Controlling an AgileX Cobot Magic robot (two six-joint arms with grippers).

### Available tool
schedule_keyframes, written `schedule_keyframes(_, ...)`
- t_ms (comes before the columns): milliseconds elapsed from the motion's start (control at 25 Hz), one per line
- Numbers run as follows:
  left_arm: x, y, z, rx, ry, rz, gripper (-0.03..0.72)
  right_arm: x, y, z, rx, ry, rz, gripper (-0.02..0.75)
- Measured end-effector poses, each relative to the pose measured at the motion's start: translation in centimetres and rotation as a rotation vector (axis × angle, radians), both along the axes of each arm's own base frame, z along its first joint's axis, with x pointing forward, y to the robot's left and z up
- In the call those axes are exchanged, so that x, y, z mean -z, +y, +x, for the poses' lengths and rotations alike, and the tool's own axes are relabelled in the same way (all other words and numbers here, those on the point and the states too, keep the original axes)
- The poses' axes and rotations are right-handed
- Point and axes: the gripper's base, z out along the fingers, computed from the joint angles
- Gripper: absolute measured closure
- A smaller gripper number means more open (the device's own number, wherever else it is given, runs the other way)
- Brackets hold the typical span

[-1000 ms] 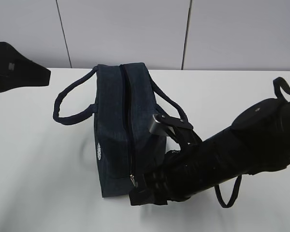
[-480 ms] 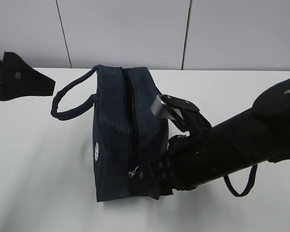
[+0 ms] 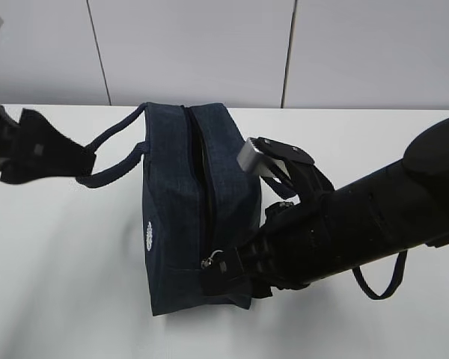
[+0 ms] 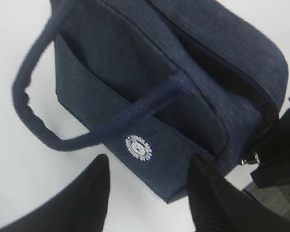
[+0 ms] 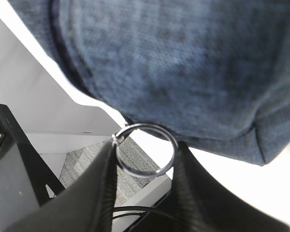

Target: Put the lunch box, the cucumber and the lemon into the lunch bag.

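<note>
Exterior view: one lunch bag [image 3: 191, 209], two handles; right fingers [image 5: 106, 193] pinch its ring pull [image 5: 145, 150], left fingers [image 4: 94, 193] released.

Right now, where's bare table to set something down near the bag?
Bare table front-left, bordered by the lunch bag and the left gripper. Another strip beside the bag, along the wall. Crowded on the right: the right gripper sits at the zipper ring.
</note>
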Motion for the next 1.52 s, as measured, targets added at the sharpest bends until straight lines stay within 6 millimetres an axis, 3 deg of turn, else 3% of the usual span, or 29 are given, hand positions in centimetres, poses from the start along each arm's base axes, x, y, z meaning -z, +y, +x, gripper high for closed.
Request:
schedule_keyframes(240, 2.8, -2.2, -2.3, 0.109, 0.044, -0.005, 0.33, 0.0, 0.0, 0.1, 0.006, -0.006, -0.004, 0.516)
schedule_keyframes(440, 3.5, -3.5, -3.5, 0.18, 0.026, 0.002, 0.33, 0.1, -0.1, 0.2, 0.025, -0.021, -0.015, 0.516)
schedule_keyframes(840, 7.3, -3.9, -3.1, 0.227, 0.117, 0.085, 0.288, 0.1, -0.2, 0.5, 0.055, -0.038, -0.022, 0.516)
schedule_keyframes(1320, 10.7, -7.6, -3.0, 0.256, 0.091, 0.147, 0.284, -1.1, 0.2, 1.4, 0.067, -0.082, 0.0, 0.517)
schedule_keyframes(1520, 12.0, -7.9, -2.3, 0.194, 0.064, 0.183, 0.286, -1.2, 0.3, 1.4, 0.083, -0.068, 0.018, 0.517)
